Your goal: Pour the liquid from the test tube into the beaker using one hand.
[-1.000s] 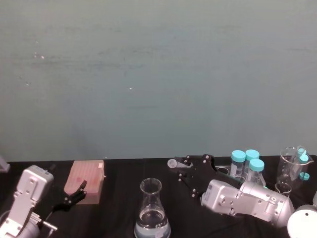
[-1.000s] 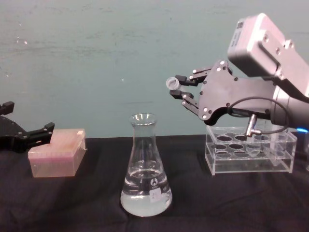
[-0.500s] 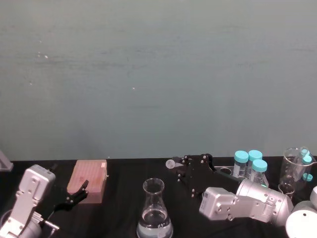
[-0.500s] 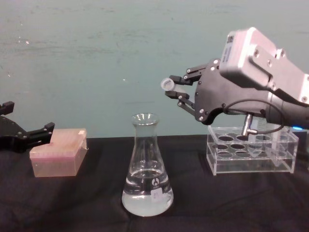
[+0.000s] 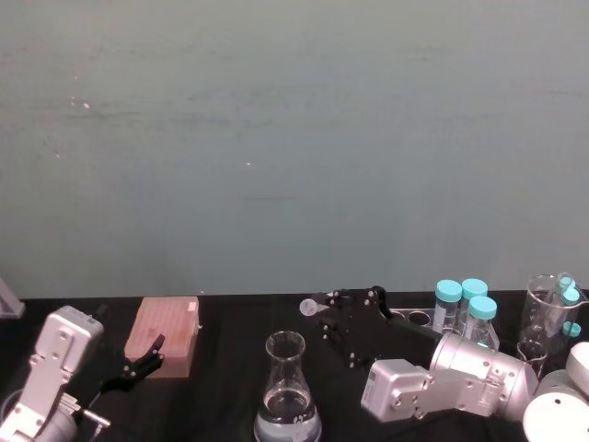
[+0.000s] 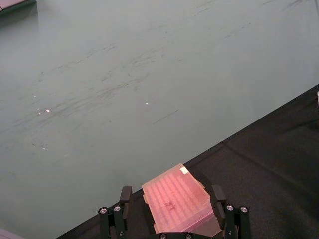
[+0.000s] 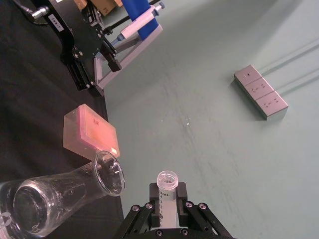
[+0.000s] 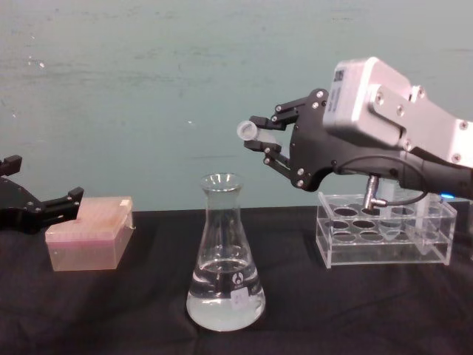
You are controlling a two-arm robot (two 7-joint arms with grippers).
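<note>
Standing nearest, the beaker (image 8: pixel 224 259) rests part-filled on the black table (image 8: pixel 355 310). Above its mouth, slightly right, we see the right gripper (image 8: pixel 255 134) clamped on the test tube (image 8: pixel 247 131) (tilted, rim leftward). Farther back, the left gripper (image 6: pixel 170 190) sits open by the pink box (image 8: pixel 85 233).

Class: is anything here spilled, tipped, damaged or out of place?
Nothing stands out. The test tube is tipped nearly level in the right gripper, above and right of the beaker mouth, for pouring. The beaker stands upright; no spill shows. The left gripper idles beside the pink box.
</note>
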